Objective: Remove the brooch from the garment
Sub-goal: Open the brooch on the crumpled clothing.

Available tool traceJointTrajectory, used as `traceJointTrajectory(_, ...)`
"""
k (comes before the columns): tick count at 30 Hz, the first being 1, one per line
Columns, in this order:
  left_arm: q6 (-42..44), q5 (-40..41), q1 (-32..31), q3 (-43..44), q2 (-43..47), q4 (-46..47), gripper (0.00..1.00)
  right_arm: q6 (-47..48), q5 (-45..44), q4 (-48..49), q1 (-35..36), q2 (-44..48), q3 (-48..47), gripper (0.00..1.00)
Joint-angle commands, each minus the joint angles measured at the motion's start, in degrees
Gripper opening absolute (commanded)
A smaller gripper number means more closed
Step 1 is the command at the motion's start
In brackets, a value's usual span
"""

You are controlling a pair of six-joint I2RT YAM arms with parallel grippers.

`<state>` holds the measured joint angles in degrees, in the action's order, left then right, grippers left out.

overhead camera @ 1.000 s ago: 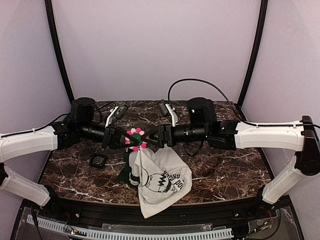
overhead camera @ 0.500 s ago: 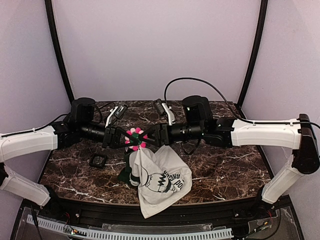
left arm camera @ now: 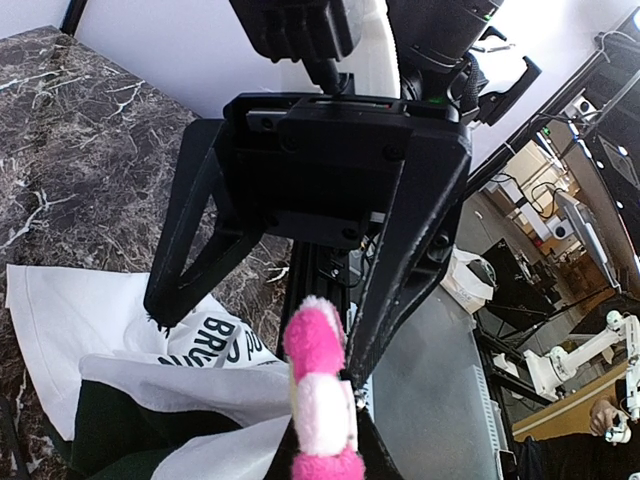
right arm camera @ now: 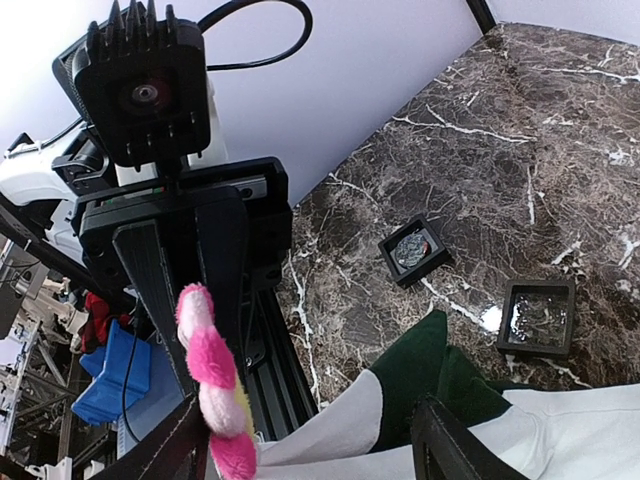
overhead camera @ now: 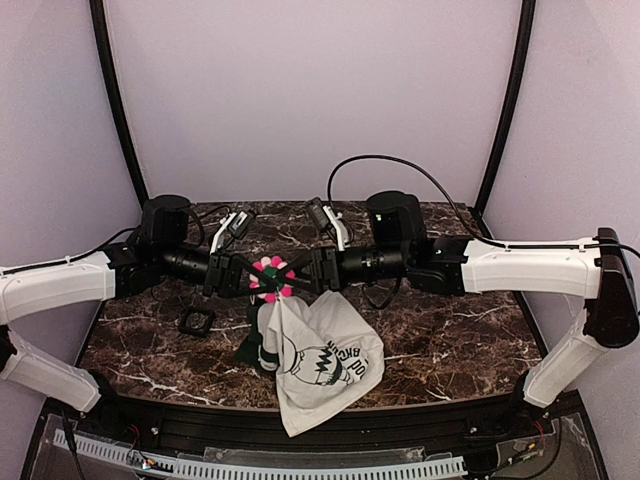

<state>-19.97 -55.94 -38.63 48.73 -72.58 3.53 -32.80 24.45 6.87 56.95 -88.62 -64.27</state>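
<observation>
Cloth lay nearest, at the lower middle of the top view: the bottom of the garment [overhead camera: 320, 370], a white shirt with a black drawing and letters, rested on the dark marble table [overhead camera: 450, 330] close to its front edge. Dark green parts of the shirt showed at its left side. The rest of the shirt hung in the air from a bunched top. To the left of the shirt a small black frame [overhead camera: 196, 320] lay flat on the table, apart from the cloth. A bit farther back, in the middle of the view, the brooch [overhead camera: 270, 272], a little pink and white flower, sat at the top of the bunched cloth, off the table. The left gripper [overhead camera: 248, 277] pointed in from the left, its fingers pinched almost together on the garment right by the brooch. The right gripper [overhead camera: 297, 280] pointed in from the right and faced it. Its fingers [left arm camera: 405, 260] stood wide, one on each side of the brooch, and I could not tell if either touched it. Behind them all stood the pale wall [overhead camera: 320, 90].
</observation>
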Motion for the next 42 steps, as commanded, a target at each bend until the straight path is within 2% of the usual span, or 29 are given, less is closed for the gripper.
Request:
traceJointTrajectory(1, -0.4, -1.1, -0.7, 1.3, -0.3, 3.2, 0.01, 0.9, 2.1, 3.2, 0.4, -1.9, -0.7, 0.69)
traceJointTrajectory(10, -0.6, -1.3, -0.7, 1.3, -0.8, 3.5, 0.01, 1.1, 4.5, 4.4, 0.6, -2.7, -1.2, 0.69)
traceJointTrajectory(24, -0.7, -1.2, -0.7, 1.2, -0.4, 3.6, 0.01, 1.0, 2.3, 2.7, 0.6, -2.4, -1.9, 0.69)
traceJointTrajectory(29, 0.1, 0.3, -0.6, 1.4, 0.5, 2.6, 0.01, 1.6, 1.2, 5.9, 0.6, 3.2, 1.6, 0.79)
traceJointTrajectory(32, 0.4, 0.5, -0.5, 1.6, 0.7, 2.0, 0.01, 1.5, 1.3, 7.3, 0.5, 5.5, 5.1, 0.82)
traceJointTrajectory(38, -0.7, -0.9, -0.4, 1.3, 0.8, 4.0, 0.01, -1.0, 4.3, 10.4, 0.6, 4.9, 8.6, 0.8)
traceJointTrajectory(42, -1.2, -1.4, -0.3, 1.1, 0.7, 4.5, 0.01, -1.4, 5.2, 10.8, 0.6, 3.4, 8.3, 0.72)
